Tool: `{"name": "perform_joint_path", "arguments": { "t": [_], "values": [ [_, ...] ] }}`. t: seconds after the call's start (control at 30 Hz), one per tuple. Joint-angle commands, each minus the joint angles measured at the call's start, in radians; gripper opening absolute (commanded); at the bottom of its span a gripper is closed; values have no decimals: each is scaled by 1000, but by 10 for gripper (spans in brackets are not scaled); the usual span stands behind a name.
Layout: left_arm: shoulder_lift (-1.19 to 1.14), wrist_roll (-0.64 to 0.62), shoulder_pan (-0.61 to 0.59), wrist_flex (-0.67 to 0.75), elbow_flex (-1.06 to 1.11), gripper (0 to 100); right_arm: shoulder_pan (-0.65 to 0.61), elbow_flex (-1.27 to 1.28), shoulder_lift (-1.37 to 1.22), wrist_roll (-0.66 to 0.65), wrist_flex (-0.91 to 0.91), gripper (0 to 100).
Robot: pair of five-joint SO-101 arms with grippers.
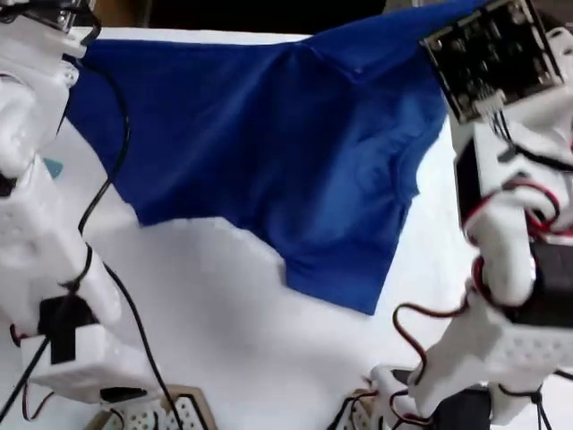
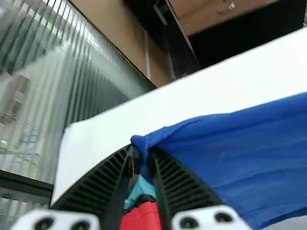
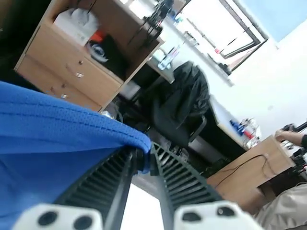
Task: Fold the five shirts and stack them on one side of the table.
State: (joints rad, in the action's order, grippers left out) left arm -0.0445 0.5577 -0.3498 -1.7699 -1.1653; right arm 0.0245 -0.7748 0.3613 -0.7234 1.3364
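Blue shirt (image 1: 269,134) spans far edge of tabletop (image 1: 224,313), long axis left to right between arms, loose part trailing toward near edge. Left gripper (image 2: 142,160) pinches one upper corner, right gripper (image 3: 143,162) pinches the other. Fabric taut between them.

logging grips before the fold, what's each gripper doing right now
Left gripper: closed, pinching an edge of the blue shirt.
Right gripper: closed, pinching the blue shirt too.
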Motion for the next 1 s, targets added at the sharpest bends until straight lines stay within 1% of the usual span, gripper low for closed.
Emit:
{"name": "perform_joint_path", "arguments": {
  "t": [0.0, 0.2, 0.4, 0.53, 0.67, 0.8, 0.87, 0.97],
  "values": [
    [83, 21, -21, -11, -24, 26, 18, -63, 30, -5, 4, 20],
    [95, 17, -21, -11, -19, 26, 16, -63, 28, -5, -1, 20],
    [100, 23, -20, -6, 159, 26, 19, -71, -25, -6, -77, 20],
    [101, 23, -34, -3, 237, 26, 16, -71, -56, -6, -81, 20],
    [101, 25, -41, 23, 240, 26, 16, -72, -70, -6, -104, 20],
    [103, 21, -41, 11, 240, 26, 16, -86, -61, -6, -171, 20],
    [103, 21, -41, -9, 248, 26, 16, -120, -64, -6, -174, 20],
    [104, 21, -49, -3, 239, 26, 16, -133, -59, -6, -154, 20]
  ]
}}
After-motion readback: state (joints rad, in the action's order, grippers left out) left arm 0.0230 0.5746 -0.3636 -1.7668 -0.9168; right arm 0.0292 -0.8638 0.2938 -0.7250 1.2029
